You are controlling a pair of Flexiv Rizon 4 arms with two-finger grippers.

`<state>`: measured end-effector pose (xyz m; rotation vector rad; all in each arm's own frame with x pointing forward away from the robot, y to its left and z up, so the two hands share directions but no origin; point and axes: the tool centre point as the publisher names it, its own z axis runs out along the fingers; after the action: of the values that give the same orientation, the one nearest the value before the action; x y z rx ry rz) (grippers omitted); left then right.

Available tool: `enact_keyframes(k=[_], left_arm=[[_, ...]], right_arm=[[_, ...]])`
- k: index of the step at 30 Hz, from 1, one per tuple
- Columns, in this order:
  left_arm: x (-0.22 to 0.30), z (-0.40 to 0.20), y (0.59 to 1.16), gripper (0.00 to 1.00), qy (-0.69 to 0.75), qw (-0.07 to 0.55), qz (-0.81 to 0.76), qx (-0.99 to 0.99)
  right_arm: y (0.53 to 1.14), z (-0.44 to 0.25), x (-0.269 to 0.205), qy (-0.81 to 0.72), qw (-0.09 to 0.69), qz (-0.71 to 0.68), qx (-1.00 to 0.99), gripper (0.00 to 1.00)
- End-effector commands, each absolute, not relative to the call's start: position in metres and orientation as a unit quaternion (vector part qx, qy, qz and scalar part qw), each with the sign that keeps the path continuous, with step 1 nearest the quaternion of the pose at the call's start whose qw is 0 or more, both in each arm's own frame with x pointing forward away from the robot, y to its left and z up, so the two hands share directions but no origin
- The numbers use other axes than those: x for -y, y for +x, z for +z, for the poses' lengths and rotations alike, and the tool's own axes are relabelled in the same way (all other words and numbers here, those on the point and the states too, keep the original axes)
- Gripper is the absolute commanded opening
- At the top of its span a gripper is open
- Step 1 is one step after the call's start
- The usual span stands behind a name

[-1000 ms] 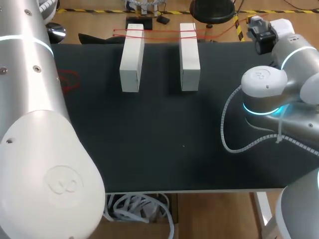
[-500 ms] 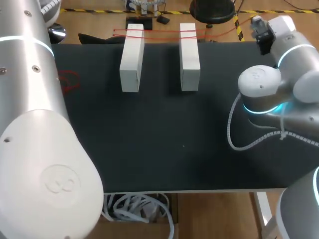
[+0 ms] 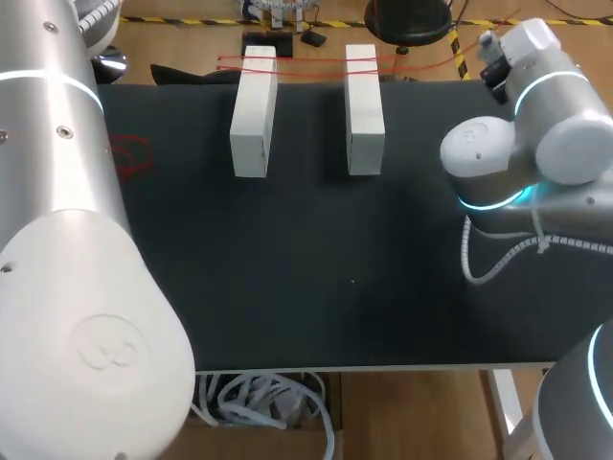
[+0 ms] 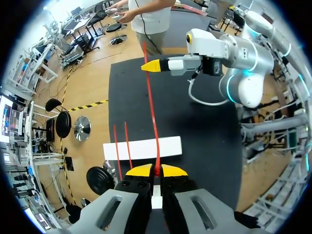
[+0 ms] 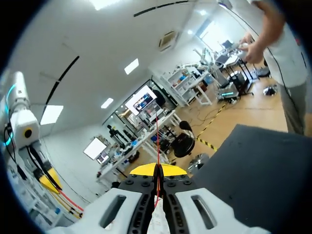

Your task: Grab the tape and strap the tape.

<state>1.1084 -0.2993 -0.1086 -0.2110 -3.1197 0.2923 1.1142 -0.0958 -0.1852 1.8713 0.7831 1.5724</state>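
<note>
My left claw [image 4: 156, 170] is pinched shut on one end of the thin red tape [image 4: 152, 117]. My right claw [image 5: 157, 169] pinches the other end. The tape hangs slack between them, above a white block [image 4: 141, 148] on the bench [image 3: 287, 249]. It looks light and floppy, and I think it could slip. So I should grip the ends hard and pull gently.

A clear lane runs between two white blocks [image 3: 253, 110] [image 3: 364, 107] at the counter's [image 3: 316, 287] far edge and broad bare mat lies nearer, while the right arm [image 3: 508, 163] overhangs the right side and slack red tape [image 4: 151, 112] crosses above.
</note>
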Motion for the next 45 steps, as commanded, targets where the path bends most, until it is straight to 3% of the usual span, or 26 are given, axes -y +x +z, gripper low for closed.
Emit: enact_keyframes(k=[1, 14, 32, 45], left_arm=[[0.301, -0.107, 1.110, 0.00, -0.067, 0.003, 0.090, 0.994], [0.301, -0.107, 1.110, 0.00, -0.067, 0.003, 0.090, 0.994], [0.301, -0.107, 1.110, 0.00, -0.067, 0.003, 0.090, 0.994], [0.301, -0.107, 1.110, 0.00, -0.067, 0.003, 0.090, 0.994]], right_arm=[[1.113, -0.178, 0.098, 0.741, 0.338, 0.499, -0.297, 0.00], [1.113, -0.182, 0.108, 0.670, 0.415, 0.456, -0.413, 0.00], [1.114, -0.182, 0.107, 0.669, 0.406, 0.469, -0.410, 0.00], [1.121, -0.167, 0.089, 0.457, 0.564, 0.311, -0.613, 0.00]])
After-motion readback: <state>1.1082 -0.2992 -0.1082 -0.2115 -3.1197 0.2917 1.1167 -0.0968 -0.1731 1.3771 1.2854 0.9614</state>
